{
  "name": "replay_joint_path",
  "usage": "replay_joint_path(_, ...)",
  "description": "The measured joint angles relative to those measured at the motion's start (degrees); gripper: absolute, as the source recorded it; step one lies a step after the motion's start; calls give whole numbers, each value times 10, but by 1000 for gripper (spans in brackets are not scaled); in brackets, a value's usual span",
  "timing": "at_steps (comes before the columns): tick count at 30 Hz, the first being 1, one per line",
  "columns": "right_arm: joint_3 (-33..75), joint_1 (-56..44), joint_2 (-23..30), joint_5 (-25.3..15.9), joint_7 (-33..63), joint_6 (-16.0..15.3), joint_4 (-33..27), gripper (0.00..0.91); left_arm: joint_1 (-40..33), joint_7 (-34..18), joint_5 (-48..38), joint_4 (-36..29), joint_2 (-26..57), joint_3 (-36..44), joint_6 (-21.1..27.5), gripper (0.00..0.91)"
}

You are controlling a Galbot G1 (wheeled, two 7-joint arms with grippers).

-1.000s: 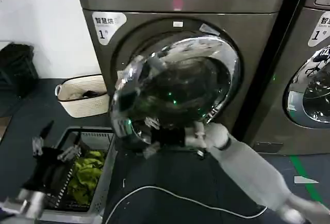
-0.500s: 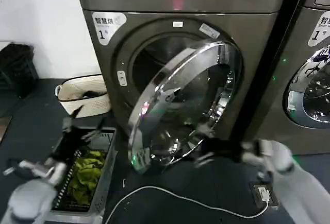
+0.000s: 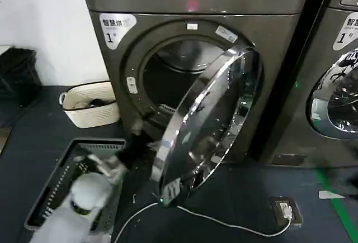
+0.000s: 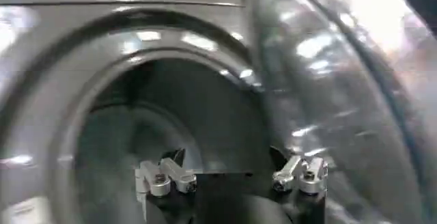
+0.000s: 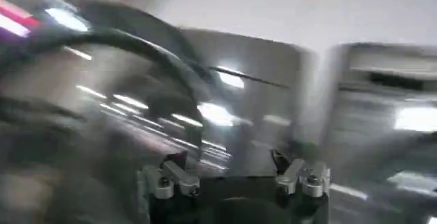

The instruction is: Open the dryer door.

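Dark floor beneath open dryer door

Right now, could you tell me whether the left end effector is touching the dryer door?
Apart: in the left wrist view the open left end effector faces the drum opening, with the dryer door off beside it.

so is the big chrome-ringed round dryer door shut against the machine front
No, the chrome-ringed round dryer door stands swung out from the grey machine front, leaving the dark drum opening exposed.
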Motion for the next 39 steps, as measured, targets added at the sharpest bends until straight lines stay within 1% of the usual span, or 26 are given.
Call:
replay_joint_path(3, 85, 0, 15, -51, 98, -33, -38, 907, -26, -2, 4, 9, -12, 46, 2, 907)
replay_joint_path(4, 112, 5, 18, -61, 125, -47, -54, 907, -34, -2, 5, 12, -15, 59, 3, 907)
replay_joint_path(6, 161, 12, 22, -68, 176, -75, -83, 907, -51, -3, 6, 21, -22, 86, 3, 907)
replay_joint_path(9, 216, 13, 24, -89, 269, -154, -104, 907, -80, -3, 5, 32, -31, 117, 4, 907)
replay_joint_path(11, 245, 18, 22, -118, 313, -191, -119, 907, -101, -3, 6, 42, -41, 137, 5, 907)
replay_joint_path(13, 272, 25, 24, -153, 317, -234, -132, 907, -119, -4, 6, 51, -51, 157, 6, 907)
replay_joint_path(15, 299, 28, 25, -190, 326, -257, -142, 907, -139, -5, 5, 65, -64, 177, 7, 907)
replay_joint_path(17, 322, 27, 23, -217, 340, -281, -152, 907, -159, -6, 2, 83, -78, 198, 7, 907)
replay_joint_path(18, 334, 26, 21, -226, 347, -292, -158, 907, -168, -6, 2, 91, -83, 208, 7, 907)
replay_joint_path(19, 346, 24, 18, -228, 349, -310, -164, 907, -178, -6, 1, 100, -92, 219, 7, 907)
replay_joint_path(20, 359, 21, 13, -219, 350, -333, -172, 907, -188, -6, 1, 109, -99, 229, 7, 907)
replay_joint_path(21, 372, 17, 10, -211, 353, -346, -179, 907, -197, -5, 0, 116, -106, 238, 7, 907)
replay_joint_path(23, 396, 8, 2, -214, 366, -334, -200, 907, -214, -5, -2, 132, -118, 254, 7, 907)
replay_joint_path(28, 434, -1, -4, -217, 392, -292, -251, 907, -252, -5, 0, 171, -154, 292, 8, 907)
replay_joint_path(31, 449, -3, -4, -231, 404, -274, -269, 907, -274, -5, 5, 196, -181, 310, 10, 907)
replay_joint_path(34, 458, -7, -4, -253, 406, -241, -284, 907, -294, -5, 4, 222, -206, 322, 17, 907)
replay_joint_path(35, 460, -7, -4, -255, 406, -236, -290, 907, -298, -5, 4, 228, -213, 323, 18, 907)
replay_joint_path(39, 461, -7, -5, -255, 403, -235, -294, 907, -310, -5, 3, 247, -238, 328, 23, 907)
